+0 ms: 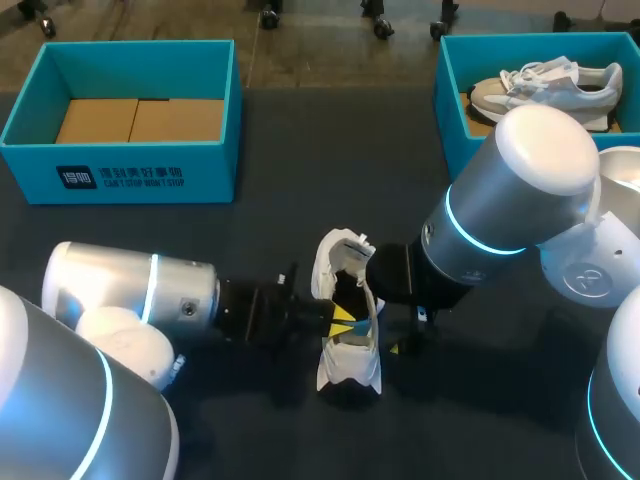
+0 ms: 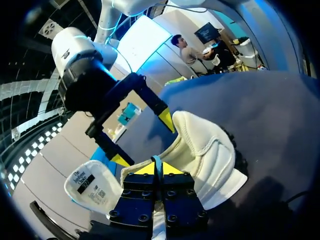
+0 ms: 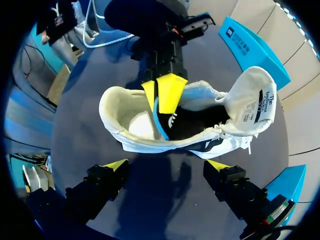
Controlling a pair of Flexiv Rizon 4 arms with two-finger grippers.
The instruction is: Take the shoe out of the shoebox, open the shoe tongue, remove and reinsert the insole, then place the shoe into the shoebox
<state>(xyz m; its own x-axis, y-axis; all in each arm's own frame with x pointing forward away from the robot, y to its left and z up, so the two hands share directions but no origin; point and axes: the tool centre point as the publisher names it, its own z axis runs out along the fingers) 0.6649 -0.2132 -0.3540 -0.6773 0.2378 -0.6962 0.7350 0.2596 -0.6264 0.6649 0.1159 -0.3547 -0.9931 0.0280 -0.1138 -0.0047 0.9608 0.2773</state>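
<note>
White fabric sneaker (image 1: 348, 330) sits mid-counter (image 1: 250, 430), tongue folded back. Left end effector (image 3: 160, 95) is clenched on thin blue insole (image 3: 160, 122) inside the opening. Right end effector (image 3: 167, 167) is released, just beside the sneaker.

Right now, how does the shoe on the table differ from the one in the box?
The table shoe stands upright; so does the boxed shoe. The table shoe's tongue gapes open, my left pincer inside; the boxed shoe is laced, untouched. Both are pale sneakers.

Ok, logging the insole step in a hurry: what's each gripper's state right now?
Left gripper: closed on the insole inside the shoe.
Right gripper: open, holding nothing, beside the shoe.
</note>
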